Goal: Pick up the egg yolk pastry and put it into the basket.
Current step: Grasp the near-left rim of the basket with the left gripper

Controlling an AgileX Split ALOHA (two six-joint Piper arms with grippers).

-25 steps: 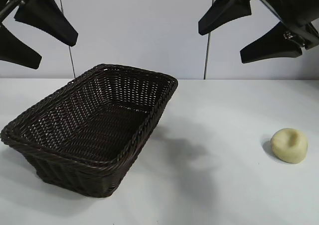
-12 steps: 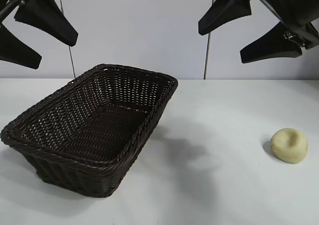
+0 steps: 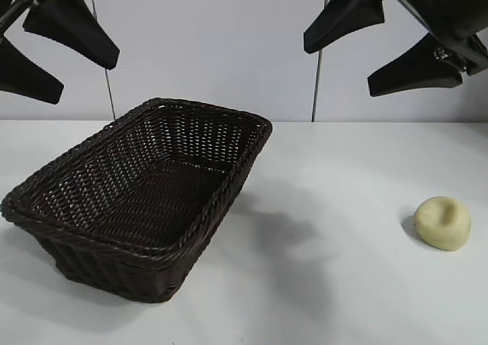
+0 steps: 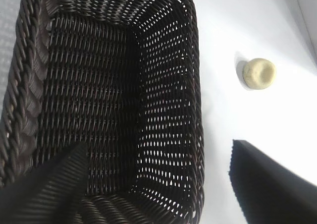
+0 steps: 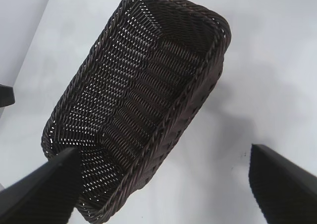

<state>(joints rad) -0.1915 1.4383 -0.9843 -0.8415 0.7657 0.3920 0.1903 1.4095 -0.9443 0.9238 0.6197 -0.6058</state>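
Nothing's been picked up yet, so this looks like the very start: the pastry [image 3: 442, 223] sits on the table [image 3: 335, 284] off to the right, well apart from the basket [image 3: 145, 200], which has nothing in it as far as I can see.

Both arms hang high above the table. The left gripper [image 3: 47, 51] is up over the basket's end with its jaws spread and holding nothing. The right gripper [image 3: 381, 43] is also wide open and empty, and it's the one on the pastry's side.

My guess is the right arm takes it: drop down over the pastry, straddle it and close gently since it looks soft. The right wrist view doesn't show the pastry at all, so lining up is hard to judge.
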